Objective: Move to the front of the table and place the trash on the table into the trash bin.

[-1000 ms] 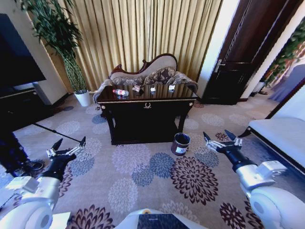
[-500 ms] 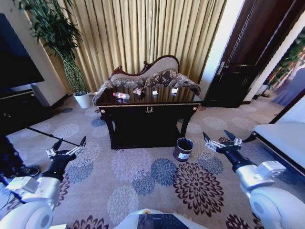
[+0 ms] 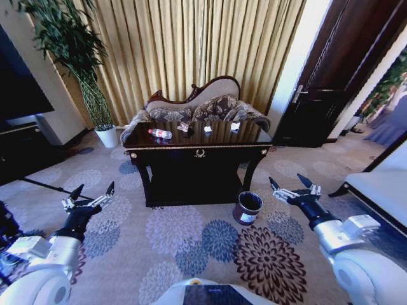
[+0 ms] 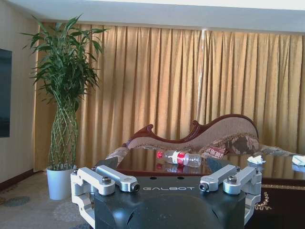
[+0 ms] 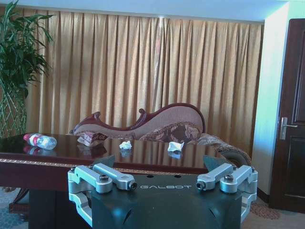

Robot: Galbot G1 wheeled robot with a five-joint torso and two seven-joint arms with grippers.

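We face the desk [image 3: 198,147] bearing a plastic bottle [image 3: 160,133], with our left hand [image 3: 91,195] and right hand [image 3: 293,187] both spread, grasping nothing, the trash bin [image 3: 247,208] ahead.

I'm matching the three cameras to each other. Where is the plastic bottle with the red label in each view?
Head view: the bottle lies on the table, at its far left part.
Left wrist view: lying just left of picture centre, above the left hand.
Right wrist view: at the left edge.
Shared landmark: the sofa behind the table.
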